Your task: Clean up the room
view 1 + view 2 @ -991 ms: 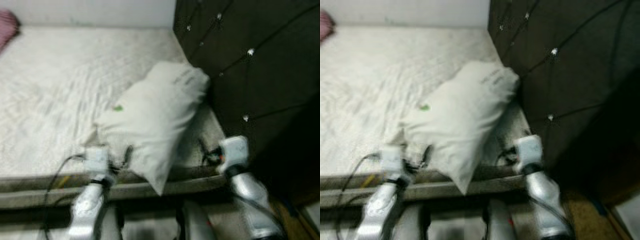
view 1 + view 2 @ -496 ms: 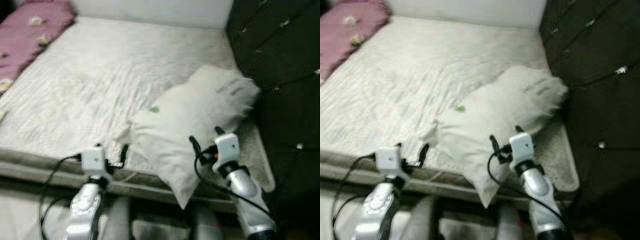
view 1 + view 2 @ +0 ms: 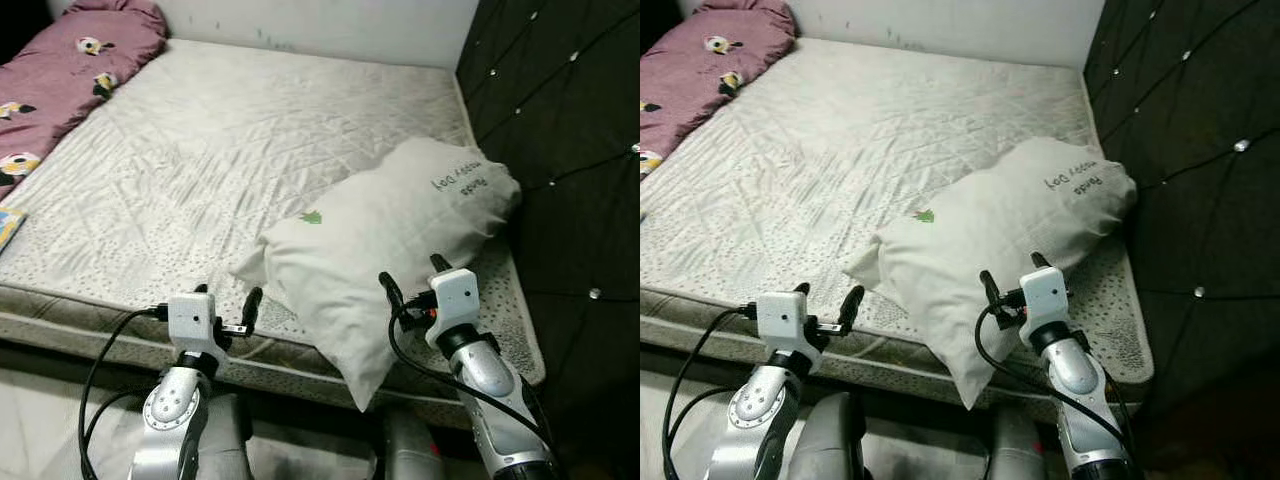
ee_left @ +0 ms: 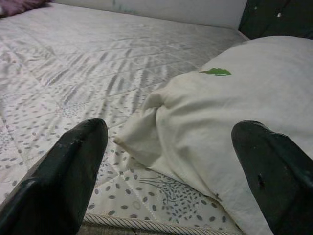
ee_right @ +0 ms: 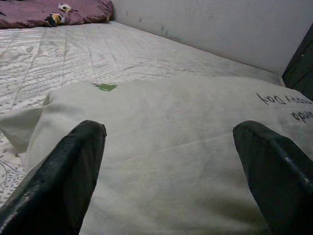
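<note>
A white pillow (image 3: 385, 235) with a small green mark and dark lettering lies slanted on the bed's near right corner, one corner hanging over the mattress edge. My right gripper (image 3: 410, 278) is open just above the pillow's near end, which spans the gap between the fingers (image 5: 63, 171) in the right wrist view. My left gripper (image 3: 226, 299) is open over the mattress edge, left of the pillow's (image 4: 234, 122) near-left corner, not touching it.
The white quilted mattress (image 3: 220, 150) stretches away to a pale wall. A pink patterned blanket (image 3: 70, 60) lies at the far left. A dark tufted headboard (image 3: 560, 130) stands along the right. A book corner (image 3: 6, 226) shows at the left edge.
The camera has swung left, bringing more of the bed and the pink blanket into view. My right gripper has moved from just right of the pillow's near end to over it.
</note>
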You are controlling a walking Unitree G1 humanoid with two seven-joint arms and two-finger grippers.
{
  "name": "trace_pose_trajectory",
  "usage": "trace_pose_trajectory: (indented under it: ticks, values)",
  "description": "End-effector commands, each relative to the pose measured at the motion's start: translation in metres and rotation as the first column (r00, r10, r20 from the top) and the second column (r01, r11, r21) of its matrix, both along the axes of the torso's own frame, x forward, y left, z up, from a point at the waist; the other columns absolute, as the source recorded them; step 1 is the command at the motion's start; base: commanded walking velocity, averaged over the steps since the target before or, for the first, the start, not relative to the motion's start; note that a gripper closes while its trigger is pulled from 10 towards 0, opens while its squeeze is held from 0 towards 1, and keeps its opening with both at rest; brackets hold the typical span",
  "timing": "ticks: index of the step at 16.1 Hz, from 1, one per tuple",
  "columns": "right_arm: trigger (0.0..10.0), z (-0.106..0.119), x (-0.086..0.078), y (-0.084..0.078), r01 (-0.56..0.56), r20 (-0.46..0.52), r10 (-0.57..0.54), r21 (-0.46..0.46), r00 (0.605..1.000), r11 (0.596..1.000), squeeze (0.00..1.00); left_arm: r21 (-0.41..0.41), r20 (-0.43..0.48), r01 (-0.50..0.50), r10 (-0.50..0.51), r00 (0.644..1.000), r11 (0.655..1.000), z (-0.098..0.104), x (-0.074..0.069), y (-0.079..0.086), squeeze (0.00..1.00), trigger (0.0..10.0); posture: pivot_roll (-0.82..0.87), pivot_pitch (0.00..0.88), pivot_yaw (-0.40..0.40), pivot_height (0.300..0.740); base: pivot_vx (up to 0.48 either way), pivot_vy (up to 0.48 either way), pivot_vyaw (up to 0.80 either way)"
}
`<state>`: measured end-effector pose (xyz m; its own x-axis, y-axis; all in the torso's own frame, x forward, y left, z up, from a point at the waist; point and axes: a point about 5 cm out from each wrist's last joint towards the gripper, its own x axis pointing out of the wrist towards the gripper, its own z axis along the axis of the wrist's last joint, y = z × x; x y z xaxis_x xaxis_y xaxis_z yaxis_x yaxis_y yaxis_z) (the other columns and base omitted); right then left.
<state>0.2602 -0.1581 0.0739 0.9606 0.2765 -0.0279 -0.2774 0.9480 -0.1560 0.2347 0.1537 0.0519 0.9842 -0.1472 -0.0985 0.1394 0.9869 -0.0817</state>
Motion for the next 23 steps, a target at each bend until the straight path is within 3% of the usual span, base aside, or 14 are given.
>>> trace_pose_trajectory:
  ticks: [1, 14, 17, 21, 23]
  values:
    - [10.0, 0.001, 0.0, -0.003, 0.007, 0.001, -0.007, 0.002, 1.0, 1.0, 0.0, -0.003, 0.001, 0.006, -0.006, 1.0, 1.0, 0.0, 0.0, 0.0, 0.0, 10.0, -0.02, 0.0, -0.043, 0.607, 0.296, 0.0, 0.0]
    - [10.0, -0.014, -0.006, -0.001, -0.012, -0.085, 0.01, -0.023, 0.996, 1.0, 0.0, 0.001, -0.012, -0.005, 0.005, 1.0, 1.0, -0.001, -0.002, 0.002, 0.0, 10.0, -0.01, 0.0, -0.043, 0.607, 0.24, 0.0, 0.0]
    - [10.0, -0.028, -0.011, -0.005, 0.02, -0.195, -0.023, -0.018, 0.981, 1.0, 0.0, 0.025, -0.053, -0.02, 0.021, 0.998, 0.999, -0.006, -0.005, 0.006, 0.0, 10.0, -0.01, 0.013, -0.053, 0.607, 0.0, 0.0, 0.0]
    - [10.0, -0.038, -0.029, -0.012, 0.019, -0.337, -0.023, -0.016, 0.941, 1.0, 0.0, 0.08, -0.095, -0.085, 0.092, 0.991, 0.993, -0.007, -0.018, 0.034, 0.0, 10.0, 0.0, 0.131, -0.072, 0.607, 0.0, 0.0, 0.0]
    - [10.0, -0.033, -0.027, -0.014, 0.077, -0.369, -0.05, 0.058, 0.928, 0.995, 0.0, 0.121, -0.105, -0.106, 0.119, 0.987, 0.987, -0.004, -0.026, 0.051, 0.0, 10.0, 0.03, 0.195, -0.067, 0.607, 0.0, 0.0, 0.0]
